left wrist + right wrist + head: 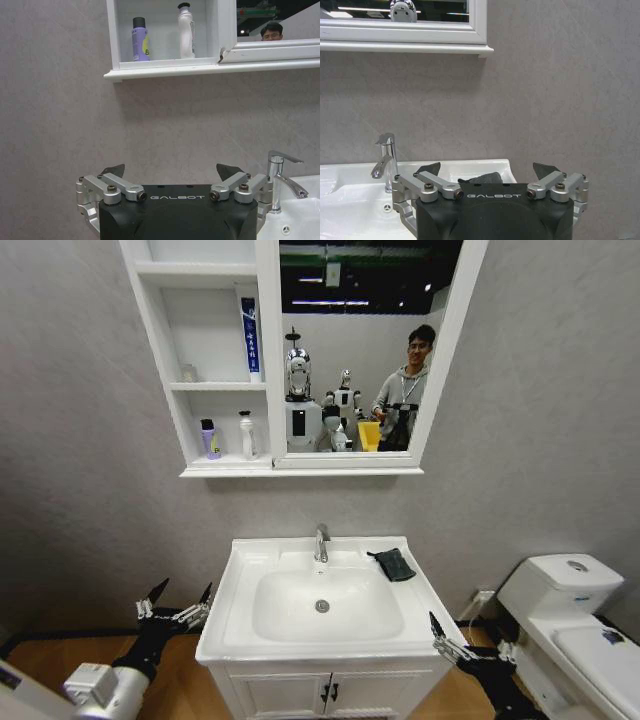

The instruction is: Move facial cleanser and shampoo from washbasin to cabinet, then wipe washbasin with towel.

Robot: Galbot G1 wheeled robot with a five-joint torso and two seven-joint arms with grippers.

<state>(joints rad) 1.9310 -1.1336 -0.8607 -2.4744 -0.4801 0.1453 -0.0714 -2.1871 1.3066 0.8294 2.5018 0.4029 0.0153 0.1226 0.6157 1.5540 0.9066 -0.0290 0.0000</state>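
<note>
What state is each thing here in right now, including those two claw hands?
White ceramic washbasin: bowl dry-looking, nothing in it.
Chrome tap: no water running.
Dark grey folded towel: lying on the basin's back right corner.
Purple bottle and white bottle: upright on the cabinet's bottom shelf.
Left gripper: open, holding nothing.
Right gripper: open, holding nothing.

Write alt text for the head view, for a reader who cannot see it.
A white washbasin with a chrome tap and a dark towel on its back right corner sits below a wall cabinet holding a purple bottle and a white bottle. The left end effector and right end effector, both open, flank the basin's front.
</note>
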